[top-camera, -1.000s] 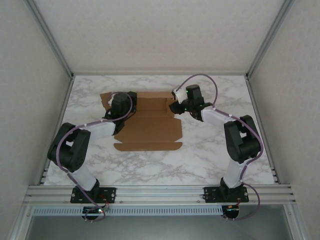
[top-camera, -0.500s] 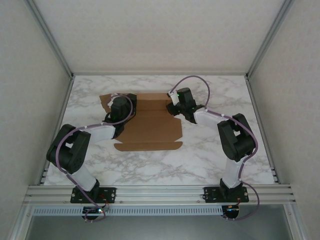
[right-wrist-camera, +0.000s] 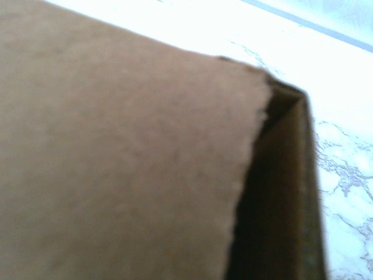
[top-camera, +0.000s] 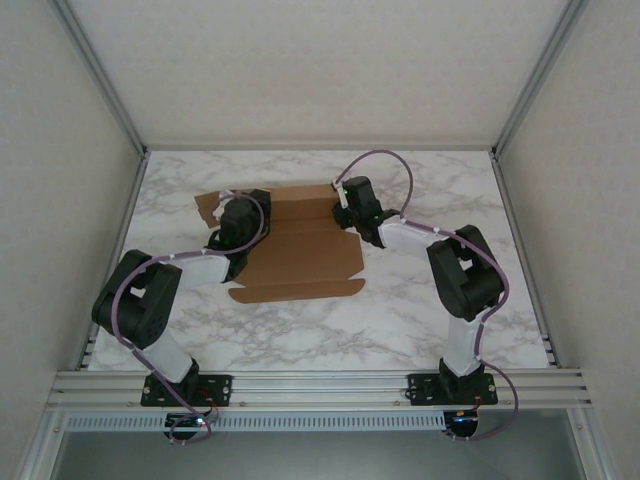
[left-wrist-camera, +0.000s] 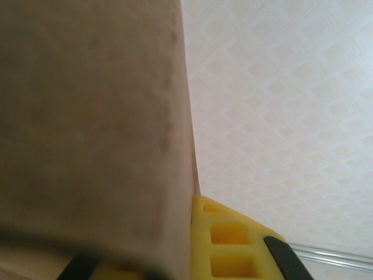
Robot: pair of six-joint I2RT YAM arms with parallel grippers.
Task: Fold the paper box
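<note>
Two grippers meet one paper box (top-camera: 300, 255): left gripper (top-camera: 222, 210) pinches a flap; right gripper (top-camera: 338, 196), cannot tell.

1. Top external: looks down from above and behind the arm bases (top-camera: 185, 388), far off, over the whole marble table (top-camera: 400, 320).
2. Left wrist: pressed against the paper box (left-wrist-camera: 87, 128), facing up toward a patterned wall (left-wrist-camera: 280, 116).
3. Right wrist: aims down, very near, onto blurred cardboard and marble.
4. Shared by all three: the paper box.
</note>
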